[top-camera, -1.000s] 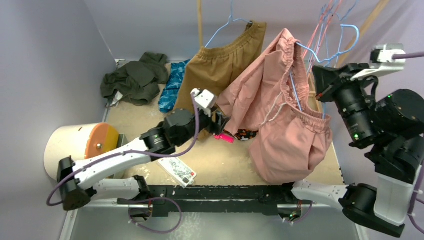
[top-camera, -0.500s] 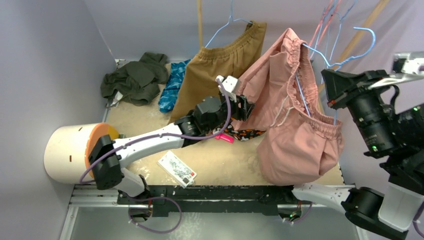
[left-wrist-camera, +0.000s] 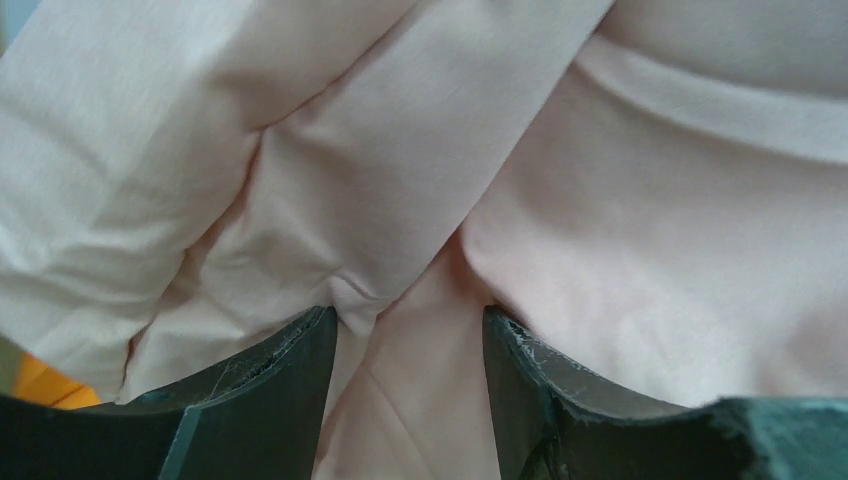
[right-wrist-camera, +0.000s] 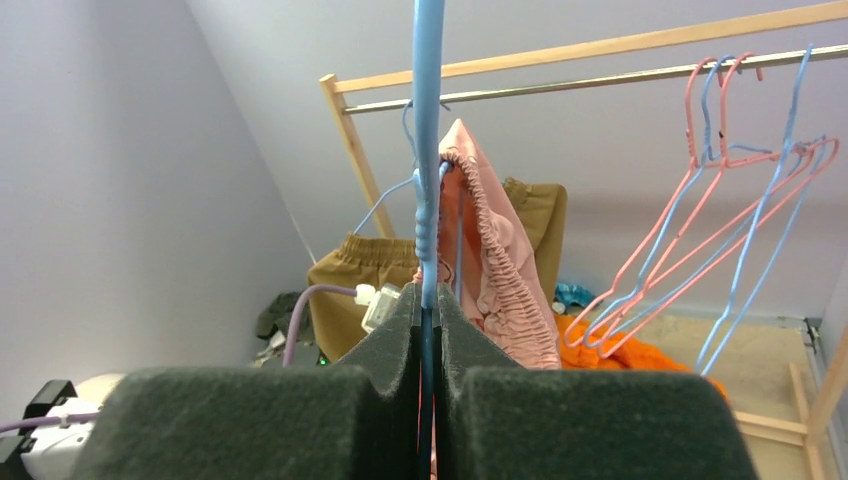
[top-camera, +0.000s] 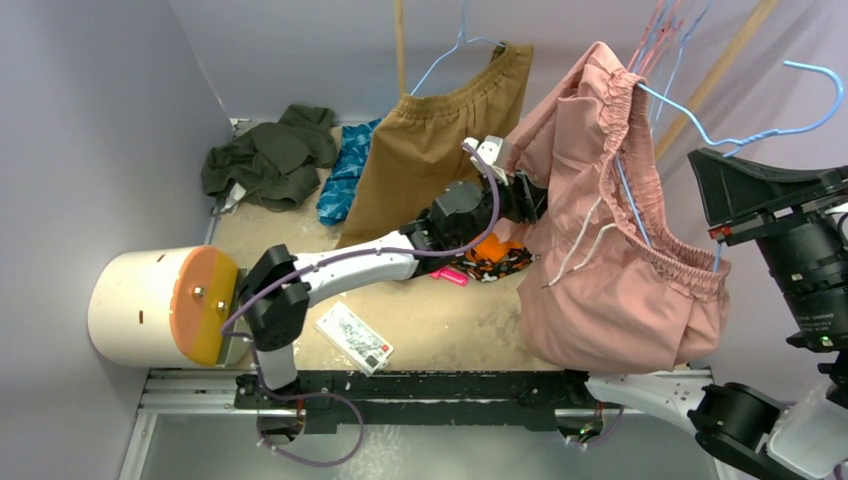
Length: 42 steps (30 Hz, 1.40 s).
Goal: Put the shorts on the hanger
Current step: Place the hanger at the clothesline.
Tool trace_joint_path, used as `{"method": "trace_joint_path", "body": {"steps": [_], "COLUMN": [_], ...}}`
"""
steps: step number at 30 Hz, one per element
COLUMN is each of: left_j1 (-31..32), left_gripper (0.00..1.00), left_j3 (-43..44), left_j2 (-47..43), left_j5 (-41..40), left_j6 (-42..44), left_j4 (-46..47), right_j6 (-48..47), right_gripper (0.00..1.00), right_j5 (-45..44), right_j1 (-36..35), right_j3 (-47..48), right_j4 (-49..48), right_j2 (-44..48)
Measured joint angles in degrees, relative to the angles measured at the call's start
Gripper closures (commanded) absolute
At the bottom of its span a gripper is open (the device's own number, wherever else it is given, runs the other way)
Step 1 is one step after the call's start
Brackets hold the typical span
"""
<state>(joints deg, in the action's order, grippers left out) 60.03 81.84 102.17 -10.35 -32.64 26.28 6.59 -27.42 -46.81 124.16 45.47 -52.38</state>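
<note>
The dusty-pink shorts hang in the air at the right, their gathered waistband threaded on the light-blue hanger. My right gripper is shut on the hanger's wire and holds it up; in the top view this gripper is just right of the shorts. My left gripper is pushed into the shorts' left side. Its fingers stand apart, and the left gripper holds nothing.
Tan-brown shorts hang on another blue hanger at the back. A dark green garment and a blue cloth lie at the back left, an orange garment under my left wrist. A white drum and a printed card sit near. Spare hangers hang on the rail.
My right arm has lifted the hanger and shorts up and to the right. My left arm has reached right into the shorts, and its fingers have narrowed somewhat.
</note>
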Motion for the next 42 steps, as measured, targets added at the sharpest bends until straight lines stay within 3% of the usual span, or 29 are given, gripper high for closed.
{"method": "trace_joint_path", "body": {"steps": [7, 10, 16, 22, 29, 35, 42], "left_j1": [0.0, 0.0, 0.0, 0.04, 0.2, 0.26, 0.37], "left_gripper": [0.39, 0.3, 0.26, 0.24, 0.22, 0.21, 0.24], "left_j3": [3.5, -0.85, -15.76, -22.45, -23.06, -22.77, -25.97], "left_j2": [6.71, 6.62, 3.67, -5.57, -22.56, -27.08, -29.62], "left_j5": [4.33, 4.7, 4.85, 3.63, -1.97, -6.99, -6.05], "left_j6": [-5.77, -7.08, -8.72, -8.76, -10.58, -14.56, -20.35], "left_j4": [4.61, 7.37, 10.51, 6.08, -1.95, -10.58, -5.46], "right_j6": [-0.09, 0.0, 0.04, -0.02, -0.28, -0.26, -0.22], "right_gripper": [1.0, 1.0, 1.0, 1.0, 1.0, 1.0, 1.0], "right_j5": [-5.18, -7.98, -9.81, -11.1, -12.5, -12.55, -11.91], "right_j1": [0.0, 0.0, 0.0, 0.0, 0.0, 0.0, 0.0], "right_j3": [-6.27, -12.55, -19.5, -19.76, -24.0, -30.45, -36.15], "right_j4": [0.31, 0.81, 2.12, 2.25, 1.6, -0.39, -5.55], "right_j2": [0.48, 0.9, 0.66, 1.33, 3.74, 3.74, 3.85]}}
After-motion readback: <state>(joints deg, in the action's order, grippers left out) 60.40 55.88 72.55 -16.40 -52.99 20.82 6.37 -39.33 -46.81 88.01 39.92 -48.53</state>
